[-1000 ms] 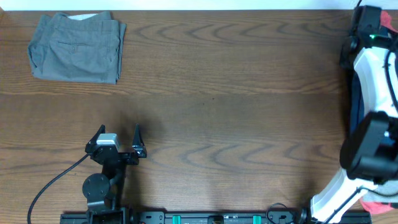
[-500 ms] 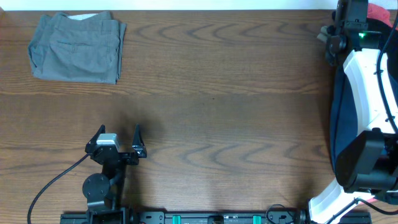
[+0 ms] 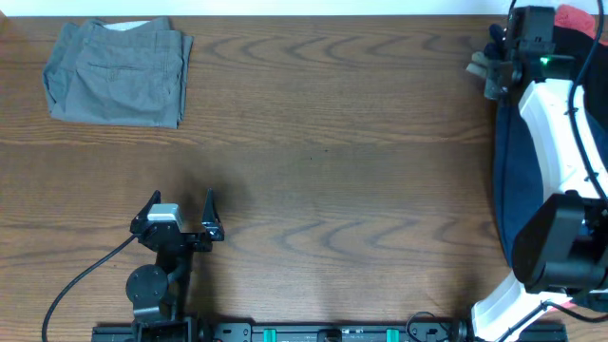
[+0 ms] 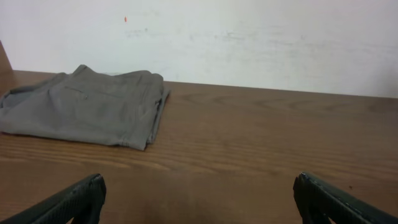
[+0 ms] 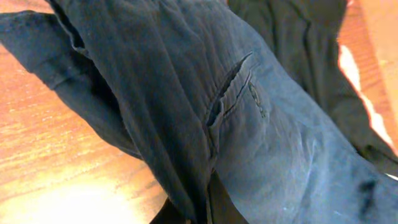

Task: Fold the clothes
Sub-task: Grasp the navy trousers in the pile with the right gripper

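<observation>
Overhead: left tool [image 3: 180,199] spread; right tool [image 3: 490,66] by navy shorts [image 3: 506,190], grip unclear, possibly pinching.

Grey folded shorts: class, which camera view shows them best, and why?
Overhead: the grey folded shorts appear whole from above, back pocket clear. Left wrist sees them low and side-on; right wrist misses them.

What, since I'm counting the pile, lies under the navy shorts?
A black garment shows beneath the navy shorts at upper right, wood table at left. Anything under their middle is covered.
</observation>
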`<state>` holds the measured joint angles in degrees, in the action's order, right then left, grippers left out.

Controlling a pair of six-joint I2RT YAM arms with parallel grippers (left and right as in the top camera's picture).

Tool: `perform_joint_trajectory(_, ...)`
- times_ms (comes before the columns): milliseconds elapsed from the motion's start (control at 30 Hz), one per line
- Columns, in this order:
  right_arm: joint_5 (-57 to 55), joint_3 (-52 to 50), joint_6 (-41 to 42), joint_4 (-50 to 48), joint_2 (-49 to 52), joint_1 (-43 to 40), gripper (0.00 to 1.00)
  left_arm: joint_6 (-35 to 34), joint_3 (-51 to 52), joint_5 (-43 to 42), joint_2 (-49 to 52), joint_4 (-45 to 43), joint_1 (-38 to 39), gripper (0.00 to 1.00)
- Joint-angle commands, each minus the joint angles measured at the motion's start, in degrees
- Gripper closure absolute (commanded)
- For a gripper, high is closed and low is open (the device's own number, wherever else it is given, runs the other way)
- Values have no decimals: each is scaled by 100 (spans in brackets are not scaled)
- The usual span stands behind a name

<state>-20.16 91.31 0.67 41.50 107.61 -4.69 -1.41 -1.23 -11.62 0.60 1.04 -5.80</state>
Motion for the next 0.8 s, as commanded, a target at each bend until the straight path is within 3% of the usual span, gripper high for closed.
perform_joint_trajectory(0, 140, -310, 105, -219, 313, 44, 99, 76, 101, -76, -39, 175, 13, 2)
perform_joint_trajectory(167, 175, -407, 166, -297, 629, 44, 99, 76, 101, -76, -39, 175, 13, 2)
perform_joint_trajectory(267, 153, -393, 164, -299, 621, 42, 82, 76, 101, -76, -39, 175, 13, 2)
perform_joint_trajectory(367, 153, -321, 162, -295, 577, 42, 82, 76, 101, -76, -39, 175, 13, 2)
perform_joint_trajectory(500, 157, -306, 166, -293, 422, 50, 92, 76, 101, -76, -39, 177, 13, 2)
perform_joint_trajectory(567, 157, -306, 164, -291, 343, 59, 91, 76, 101, -76, -39, 175, 13, 2)
perform_joint_trajectory(667, 157, -306, 164, -293, 249, 59, 71, 76, 101, -76, -39, 177, 13, 2)
perform_joint_trajectory(767, 157, -306, 164, -291, 201, 59, 82, 76, 101, -76, -39, 177, 13, 2)
